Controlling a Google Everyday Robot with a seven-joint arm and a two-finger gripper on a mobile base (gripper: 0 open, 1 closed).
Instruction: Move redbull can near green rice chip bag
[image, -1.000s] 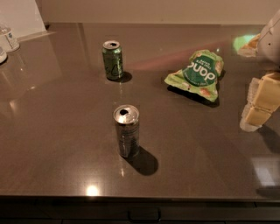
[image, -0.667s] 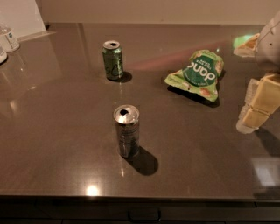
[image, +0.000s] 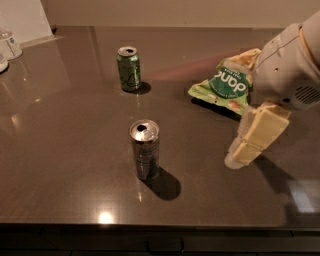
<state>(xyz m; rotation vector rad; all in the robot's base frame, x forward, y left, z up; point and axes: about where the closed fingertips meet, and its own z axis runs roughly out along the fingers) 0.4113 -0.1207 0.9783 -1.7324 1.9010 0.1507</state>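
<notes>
The redbull can (image: 145, 149) stands upright near the middle front of the dark table, its silver top open. The green rice chip bag (image: 223, 85) lies flat at the back right, partly covered by my arm. My gripper (image: 248, 141) hangs above the table to the right of the redbull can and in front of the bag, apart from both. Nothing is in it.
A shorter green can (image: 128, 68) stands upright at the back, left of the bag. A clear bottle (image: 11, 44) stands at the far left edge by a white panel. The table's front edge (image: 150, 220) runs close below the redbull can.
My arm and gripper have moved left and into the scene, now overlapping the right side of the chip bag. The cans and the bag have not moved.
</notes>
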